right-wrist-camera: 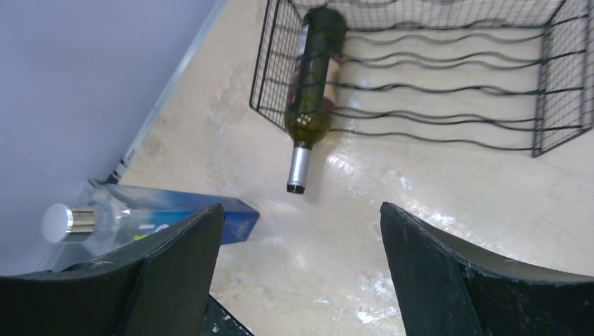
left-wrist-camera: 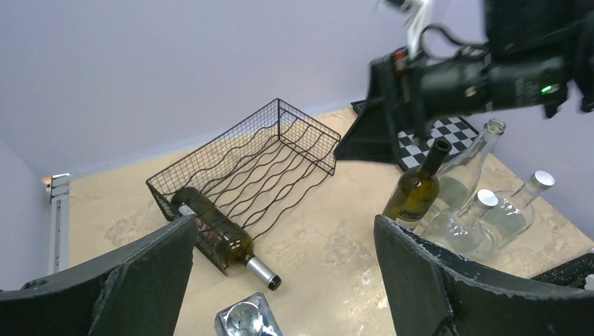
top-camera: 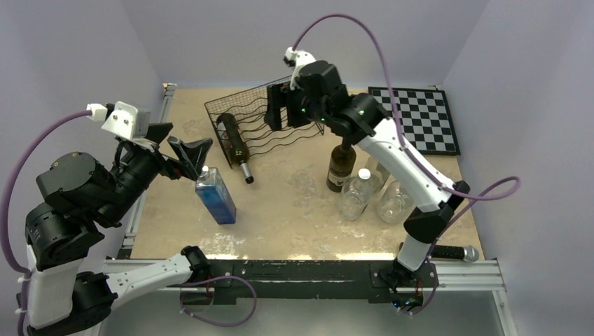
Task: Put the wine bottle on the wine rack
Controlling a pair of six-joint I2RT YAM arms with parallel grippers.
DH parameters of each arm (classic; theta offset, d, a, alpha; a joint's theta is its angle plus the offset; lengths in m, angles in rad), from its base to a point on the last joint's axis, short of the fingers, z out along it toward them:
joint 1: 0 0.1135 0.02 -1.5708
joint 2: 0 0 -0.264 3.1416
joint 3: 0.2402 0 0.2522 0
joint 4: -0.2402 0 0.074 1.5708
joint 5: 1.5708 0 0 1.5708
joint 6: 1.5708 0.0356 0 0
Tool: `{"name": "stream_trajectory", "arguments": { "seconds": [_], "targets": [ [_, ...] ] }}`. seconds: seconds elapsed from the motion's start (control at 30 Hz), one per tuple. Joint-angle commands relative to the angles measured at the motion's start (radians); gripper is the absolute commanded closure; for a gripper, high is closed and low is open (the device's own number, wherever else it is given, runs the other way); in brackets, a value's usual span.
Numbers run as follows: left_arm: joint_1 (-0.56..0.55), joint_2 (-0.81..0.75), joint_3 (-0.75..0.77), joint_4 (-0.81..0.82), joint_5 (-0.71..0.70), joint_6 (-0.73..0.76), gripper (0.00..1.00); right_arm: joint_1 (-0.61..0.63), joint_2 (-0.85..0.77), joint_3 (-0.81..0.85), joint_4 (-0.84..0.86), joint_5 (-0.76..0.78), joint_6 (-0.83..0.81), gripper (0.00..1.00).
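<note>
The black wire-mesh wine rack lies at the back middle of the table. A dark green wine bottle lies in its left end, with the silver-capped neck sticking out past the front edge. It also shows in the left wrist view and the right wrist view. A second dark wine bottle stands upright right of centre. My right gripper is open and empty, hovering over the rack's right part. My left gripper is open and empty at the left, above a blue bottle.
Three clear glass bottles stand beside the upright dark bottle. A chessboard lies at the back right. A black and silver cylinder lies on the front rail. Purple walls close in on three sides.
</note>
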Motion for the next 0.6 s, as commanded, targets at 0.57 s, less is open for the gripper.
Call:
{"name": "stream_trajectory", "arguments": {
  "seconds": [0.57],
  "targets": [
    [0.002, 0.106, 0.059, 0.01, 0.034, 0.019, 0.01, 0.0, -0.183, 0.27, -0.272, 0.121, 0.045, 0.13]
  ]
}}
